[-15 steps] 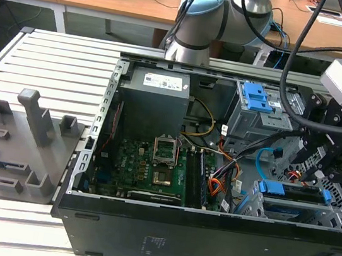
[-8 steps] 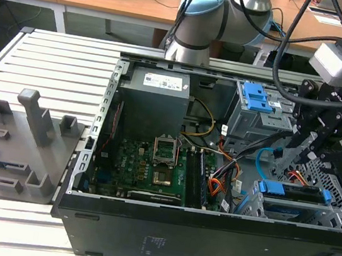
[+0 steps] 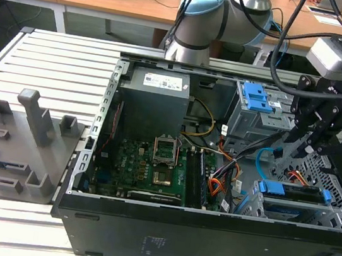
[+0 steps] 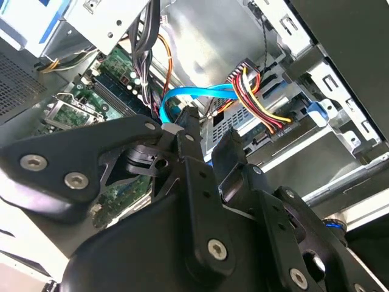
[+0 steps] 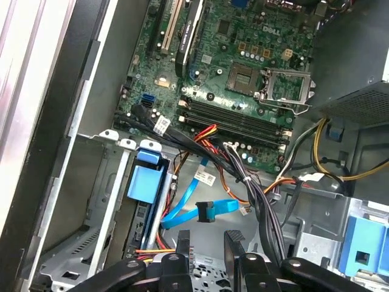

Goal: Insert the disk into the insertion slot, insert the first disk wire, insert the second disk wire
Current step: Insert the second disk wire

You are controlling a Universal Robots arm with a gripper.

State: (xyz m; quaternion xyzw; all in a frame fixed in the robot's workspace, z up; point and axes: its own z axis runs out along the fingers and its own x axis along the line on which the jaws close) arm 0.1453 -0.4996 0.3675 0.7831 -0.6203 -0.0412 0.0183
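The disk (image 3: 294, 192), silver in its bright blue carrier, lies inside the low grey insertion slot (image 3: 337, 216) at the exterior view's right. Its blue carrier tab (image 5: 146, 180) shows in the first wrist view. A red, yellow and black wire bundle (image 4: 262, 104) ends in a black plug (image 4: 284, 131) at the disk's end. A flat blue wire (image 5: 196, 210) loops above the slot, and its dark connector (image 5: 207, 212) hangs free. My gripper (image 3: 311, 148) (image 4: 209, 137) (image 5: 208, 240) hovers just behind that connector, open, with nothing between its fingers (image 5: 182, 243).
The open computer case (image 3: 207, 235) holds a green motherboard (image 3: 152, 170), a grey power supply (image 3: 156, 100) and a taller grey cage with a blue latch (image 3: 256, 98). Black cable bundles (image 5: 261, 201) cross beside the slot. Grey fixtures (image 3: 23, 139) stand at the exterior view's left.
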